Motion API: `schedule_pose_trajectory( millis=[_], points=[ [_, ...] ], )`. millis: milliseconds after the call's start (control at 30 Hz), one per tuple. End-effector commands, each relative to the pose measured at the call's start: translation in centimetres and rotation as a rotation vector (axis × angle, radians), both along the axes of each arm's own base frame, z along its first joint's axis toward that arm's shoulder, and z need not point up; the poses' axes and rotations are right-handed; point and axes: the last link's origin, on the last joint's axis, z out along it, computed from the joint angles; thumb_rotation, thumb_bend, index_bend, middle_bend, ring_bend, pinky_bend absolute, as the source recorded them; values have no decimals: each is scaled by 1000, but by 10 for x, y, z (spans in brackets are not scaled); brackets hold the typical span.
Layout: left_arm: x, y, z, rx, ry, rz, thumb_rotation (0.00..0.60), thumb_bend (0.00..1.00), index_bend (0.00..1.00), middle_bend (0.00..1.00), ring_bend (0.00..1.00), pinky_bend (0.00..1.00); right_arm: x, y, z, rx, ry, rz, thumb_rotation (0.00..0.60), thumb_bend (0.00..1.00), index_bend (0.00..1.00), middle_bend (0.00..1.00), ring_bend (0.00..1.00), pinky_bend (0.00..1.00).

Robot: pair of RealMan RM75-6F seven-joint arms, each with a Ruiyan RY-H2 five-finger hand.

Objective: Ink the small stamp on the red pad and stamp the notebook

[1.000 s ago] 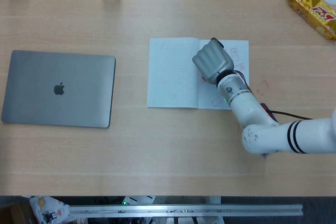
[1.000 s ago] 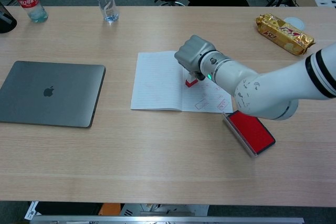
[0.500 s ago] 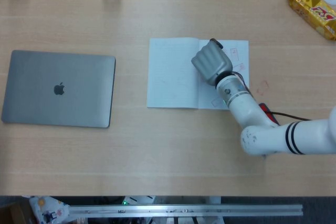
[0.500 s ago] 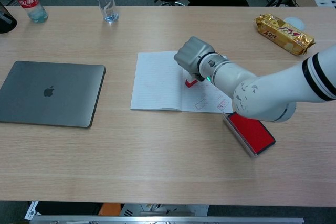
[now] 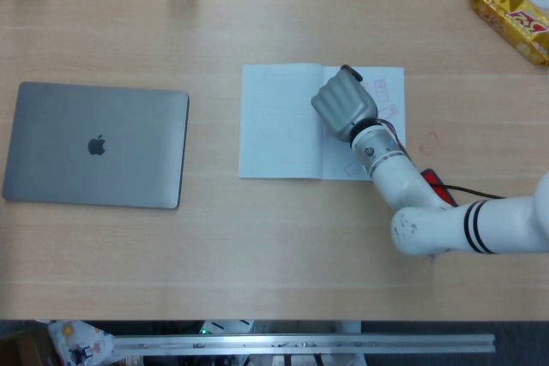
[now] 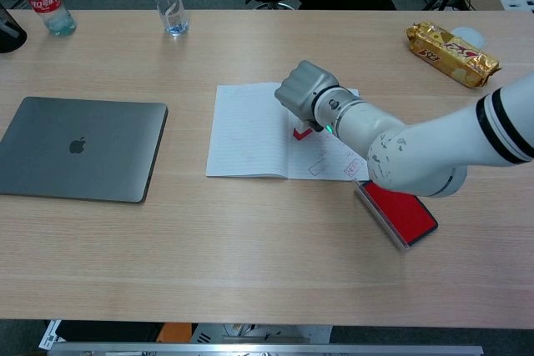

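Observation:
An open notebook (image 5: 281,119) (image 6: 249,129) lies at the table's middle; its right page bears several red stamp marks (image 6: 317,162). My right hand (image 5: 343,105) (image 6: 302,93) grips the small red-and-white stamp (image 6: 300,132), whose base sits on the right page near the spine. From the head view the hand hides the stamp. The red ink pad (image 6: 400,209) lies just right of the notebook's near corner, mostly under my forearm in the head view. My left hand is in neither view.
A closed grey laptop (image 5: 96,145) (image 6: 79,147) lies at the left. Two bottles (image 6: 168,2) (image 6: 46,4) stand at the far left edge. A golden snack packet (image 5: 508,16) (image 6: 450,52) lies at the far right. A cable (image 5: 476,188) runs from the arm.
My right hand with the stamp has shifted slightly left, and the notebook has slid a little left with it.

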Motion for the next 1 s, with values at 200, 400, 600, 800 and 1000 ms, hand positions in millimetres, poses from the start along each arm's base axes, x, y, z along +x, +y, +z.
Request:
schedule_pose_trajectory(
  millis=[200,400,600,800,1000],
  points=[
    [0,0,1,3,-1,-1,600,212,0,0,28,89,-1,-2,5,-7,-19,-14,600,466,928,719,535,380],
    [5,2,4,9,-1,-15,600,213,0,0,28,89,-2,-11,38,-56,-89,-39,600,466,928,719,535,380],
    [11,3,3,0,-3,-33,600,212,0,0,28,89,-15,-18,81,-115,-141,-81,600,466,928,719,535,380],
    [18,6,-2,-18,-7,-51,600,212,0,0,28,89,-43,-16,110,-139,-129,-115,600,465,928,717,535,380],
    [22,10,-7,-42,-13,-63,600,213,0,0,28,89,-73,-5,119,-119,-116,-160,600,463,928,715,535,380]
  ],
)
